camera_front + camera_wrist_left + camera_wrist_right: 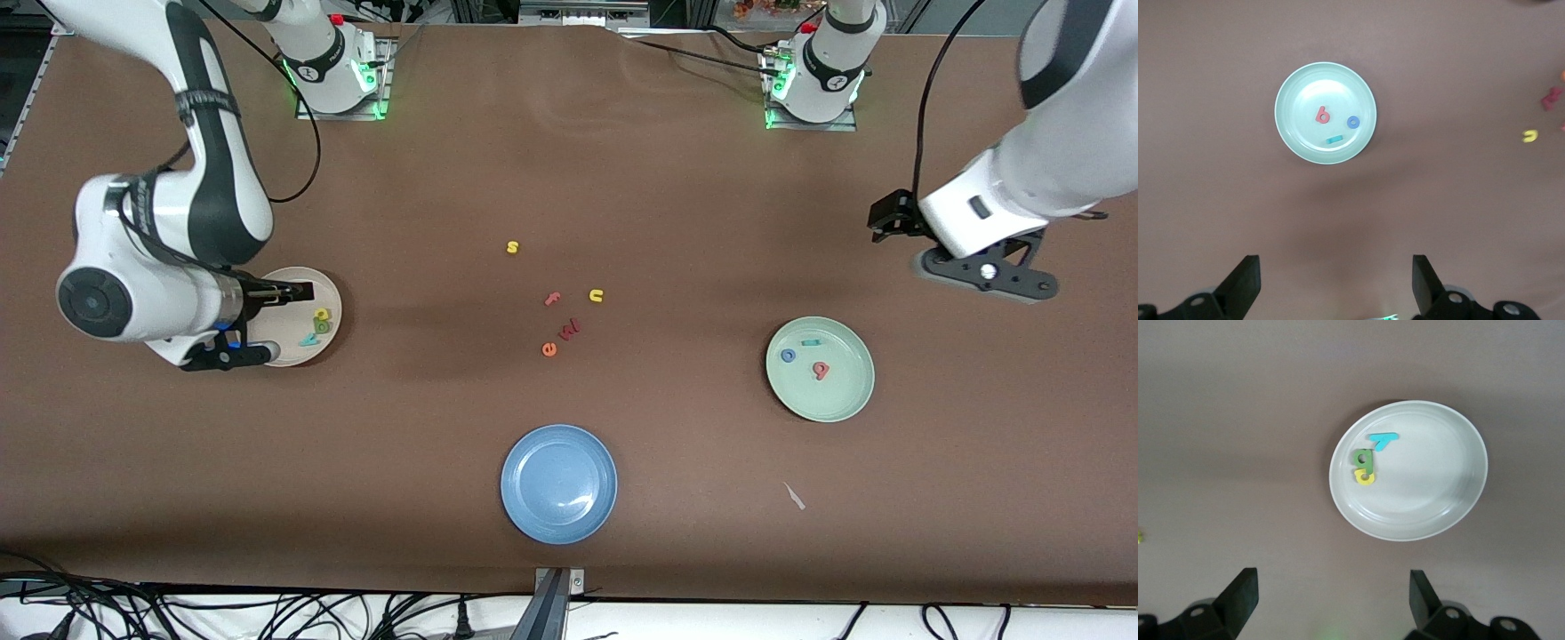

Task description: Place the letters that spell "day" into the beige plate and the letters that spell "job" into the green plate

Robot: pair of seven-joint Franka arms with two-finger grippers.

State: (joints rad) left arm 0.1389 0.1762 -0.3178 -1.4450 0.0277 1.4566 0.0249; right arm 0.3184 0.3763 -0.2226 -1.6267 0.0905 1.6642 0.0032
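The beige plate (286, 338) (1431, 483) lies toward the right arm's end of the table. It holds the yellow d (322, 314) (1365, 477), green a (321, 326) (1363, 459) and teal y (310, 339) (1383, 441). My right gripper (258, 324) (1331, 600) hangs open and empty above that plate's edge, hiding part of it. The green plate (840, 393) (1290, 130) holds the teal j (809, 342) (1335, 139), blue o (788, 356) (1353, 123) and red b (821, 370) (1323, 116). My left gripper (987, 271) (1336, 283) waits open, high over bare table beside the green plate.
A blue plate (558, 483) lies nearest the front camera, mid-table. Loose letters lie in the middle: yellow s (512, 247), pink f (552, 299), yellow u (596, 295), red w (569, 329), orange e (549, 349). A small white scrap (794, 496) lies nearer than the green plate.
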